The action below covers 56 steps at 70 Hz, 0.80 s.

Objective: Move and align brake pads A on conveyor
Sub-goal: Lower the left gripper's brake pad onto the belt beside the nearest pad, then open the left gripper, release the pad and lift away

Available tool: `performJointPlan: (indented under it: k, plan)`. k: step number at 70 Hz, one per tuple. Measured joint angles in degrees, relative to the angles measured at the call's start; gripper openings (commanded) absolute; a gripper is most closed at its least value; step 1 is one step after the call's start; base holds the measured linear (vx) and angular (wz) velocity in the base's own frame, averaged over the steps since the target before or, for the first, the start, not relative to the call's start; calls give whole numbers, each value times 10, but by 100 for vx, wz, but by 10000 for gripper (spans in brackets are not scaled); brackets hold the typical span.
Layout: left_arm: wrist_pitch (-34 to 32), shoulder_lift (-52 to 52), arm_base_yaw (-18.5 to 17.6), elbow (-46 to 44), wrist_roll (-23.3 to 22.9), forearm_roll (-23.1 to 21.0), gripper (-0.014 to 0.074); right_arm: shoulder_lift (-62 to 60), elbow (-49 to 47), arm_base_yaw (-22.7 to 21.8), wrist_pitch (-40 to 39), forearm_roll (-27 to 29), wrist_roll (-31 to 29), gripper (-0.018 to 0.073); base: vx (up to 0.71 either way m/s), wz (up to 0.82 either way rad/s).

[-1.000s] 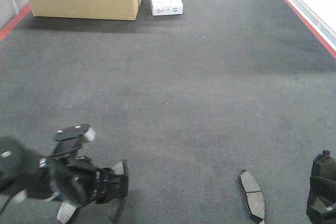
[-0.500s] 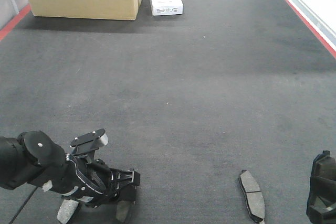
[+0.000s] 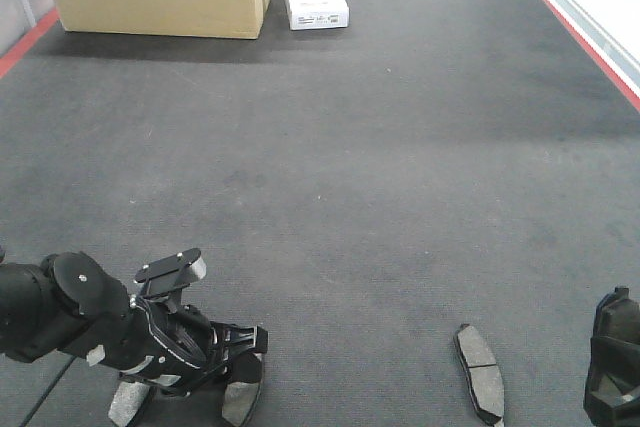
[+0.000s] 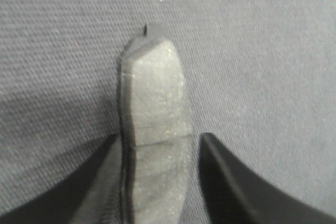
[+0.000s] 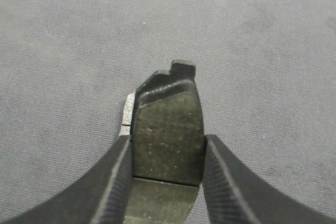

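Left pincer (image 3: 235, 367) low on the conveyor (image 3: 330, 177), near left, straddling a brake pad (image 4: 155, 135), one finger off it: placing. Right pincer (image 5: 165, 150) clamps another pad (image 5: 168, 135), near right. Next: withdraw, align beside the lying pad (image 3: 480, 372).

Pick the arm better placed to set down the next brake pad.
Right. The right claw is shut on a dark pad and sits close to the loose pad on the conveyor. The left claw stands open around a grey pad lying on the belt.
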Motion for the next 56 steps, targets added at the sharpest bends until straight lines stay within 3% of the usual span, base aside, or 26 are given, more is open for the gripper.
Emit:
performJointPlan:
  k: [14, 30, 43, 56]
  plan:
    - [-5, -7, 0, -4, 6, 0, 459, 0, 0, 0, 0, 0, 0, 125, 0, 0]
    - [-16, -94, 0, 1, 22, 55, 410, 0, 0, 0, 0, 0, 0, 125, 0, 0]
    - [-25, -219, 0, 47, 23, 100, 289, 0, 0, 0, 0, 0, 0, 125, 0, 0]
    - [-2, -341, 0, 77, 3, 182, 91, 0, 0, 0, 0, 0, 0, 125, 0, 0]
